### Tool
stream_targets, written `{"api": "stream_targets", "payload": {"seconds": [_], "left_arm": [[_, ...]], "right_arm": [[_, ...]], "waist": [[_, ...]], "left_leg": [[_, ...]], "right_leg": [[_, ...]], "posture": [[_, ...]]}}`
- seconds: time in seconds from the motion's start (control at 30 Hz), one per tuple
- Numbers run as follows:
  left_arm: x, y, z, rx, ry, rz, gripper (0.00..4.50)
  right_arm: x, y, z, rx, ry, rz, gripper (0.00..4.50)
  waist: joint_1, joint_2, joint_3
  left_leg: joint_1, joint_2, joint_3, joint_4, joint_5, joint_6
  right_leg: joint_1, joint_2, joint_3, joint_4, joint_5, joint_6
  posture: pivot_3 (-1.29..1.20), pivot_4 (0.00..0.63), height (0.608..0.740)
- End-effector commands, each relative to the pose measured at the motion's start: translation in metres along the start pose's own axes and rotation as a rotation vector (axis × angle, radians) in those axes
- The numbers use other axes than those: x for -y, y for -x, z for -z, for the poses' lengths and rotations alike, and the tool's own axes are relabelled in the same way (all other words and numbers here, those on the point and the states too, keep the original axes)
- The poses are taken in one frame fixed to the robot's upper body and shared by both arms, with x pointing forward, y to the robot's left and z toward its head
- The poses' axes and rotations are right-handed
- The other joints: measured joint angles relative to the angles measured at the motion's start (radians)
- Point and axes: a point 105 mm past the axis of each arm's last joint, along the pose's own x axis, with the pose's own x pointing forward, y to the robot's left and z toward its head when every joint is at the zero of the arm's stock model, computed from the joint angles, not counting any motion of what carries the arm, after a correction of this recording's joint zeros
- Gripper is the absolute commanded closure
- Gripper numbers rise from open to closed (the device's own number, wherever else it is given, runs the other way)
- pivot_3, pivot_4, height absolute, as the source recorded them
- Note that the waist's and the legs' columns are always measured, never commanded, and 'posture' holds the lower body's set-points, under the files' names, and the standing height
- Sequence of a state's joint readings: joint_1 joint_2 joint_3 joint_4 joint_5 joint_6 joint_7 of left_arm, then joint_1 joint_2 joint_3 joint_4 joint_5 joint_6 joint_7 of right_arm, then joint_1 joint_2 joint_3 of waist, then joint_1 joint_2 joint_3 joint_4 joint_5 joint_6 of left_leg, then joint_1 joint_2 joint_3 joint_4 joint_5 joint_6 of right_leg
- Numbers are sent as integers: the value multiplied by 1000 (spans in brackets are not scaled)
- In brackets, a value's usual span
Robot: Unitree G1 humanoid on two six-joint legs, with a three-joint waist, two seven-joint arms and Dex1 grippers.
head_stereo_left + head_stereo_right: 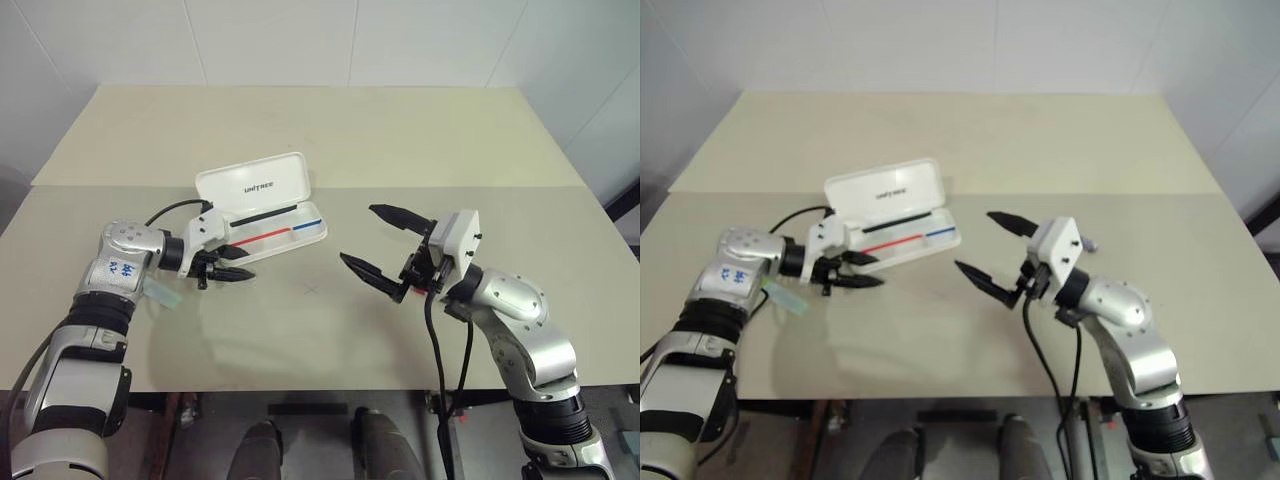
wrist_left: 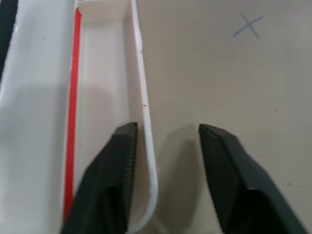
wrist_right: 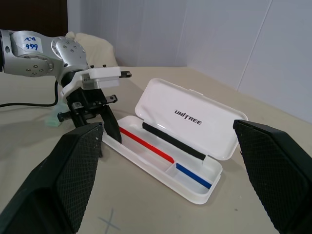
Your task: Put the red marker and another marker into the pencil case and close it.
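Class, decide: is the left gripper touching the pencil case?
Cannot tell. In the left wrist view one finger sits inside the pencil case against its front wall, the other outside; contact is not plain.

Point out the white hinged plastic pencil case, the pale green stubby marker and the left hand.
White hinged plastic pencil case point(image 3: 195, 119): right wrist view, lid.
Pale green stubby marker point(image 1: 786, 296): right eye view, barrel.
Left hand point(image 1: 229, 265): left eye view, between fingertips.
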State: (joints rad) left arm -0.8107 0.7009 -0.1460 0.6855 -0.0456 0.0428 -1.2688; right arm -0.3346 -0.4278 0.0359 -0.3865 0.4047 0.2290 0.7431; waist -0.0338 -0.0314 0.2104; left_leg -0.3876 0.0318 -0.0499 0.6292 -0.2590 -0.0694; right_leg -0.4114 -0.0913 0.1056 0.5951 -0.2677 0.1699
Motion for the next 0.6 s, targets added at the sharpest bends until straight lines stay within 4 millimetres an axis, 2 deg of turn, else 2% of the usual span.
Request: {"api": "stream_targets", "payload": {"seconds": [0.03,0.1,0.33,0.6], "left_arm": [[2,-1,11,-53,11,15,3890],[2,-1,12,-72,-10,22,4464],[6,-6,11,-67,-56,52,4464],[25,-18,-22,83,-152,145,4464]], "right_arm": [[0,-1,-17,46,43,-14,0],[1,-2,-19,49,48,-21,0],[4,-3,-21,45,57,-38,0],[11,2,-21,23,65,-40,0]], "waist": [[0,0,0],[1,0,0],[2,0,0],[9,0,0]], "left_leg": [[0,0,0,0,0,0],[0,0,0,0,0,0],[0,0,0,0,0,0],[-2,0,-1,0,0,0]], "right_leg": [[0,0,0,0,0,0],[0,0,0,-1,0,0],[0,0,0,0,-1,1],[0,0,0,-1,-1,1]], "posture": [[0,150,740],[0,150,740],[0,150,740],[0,150,740]]}}
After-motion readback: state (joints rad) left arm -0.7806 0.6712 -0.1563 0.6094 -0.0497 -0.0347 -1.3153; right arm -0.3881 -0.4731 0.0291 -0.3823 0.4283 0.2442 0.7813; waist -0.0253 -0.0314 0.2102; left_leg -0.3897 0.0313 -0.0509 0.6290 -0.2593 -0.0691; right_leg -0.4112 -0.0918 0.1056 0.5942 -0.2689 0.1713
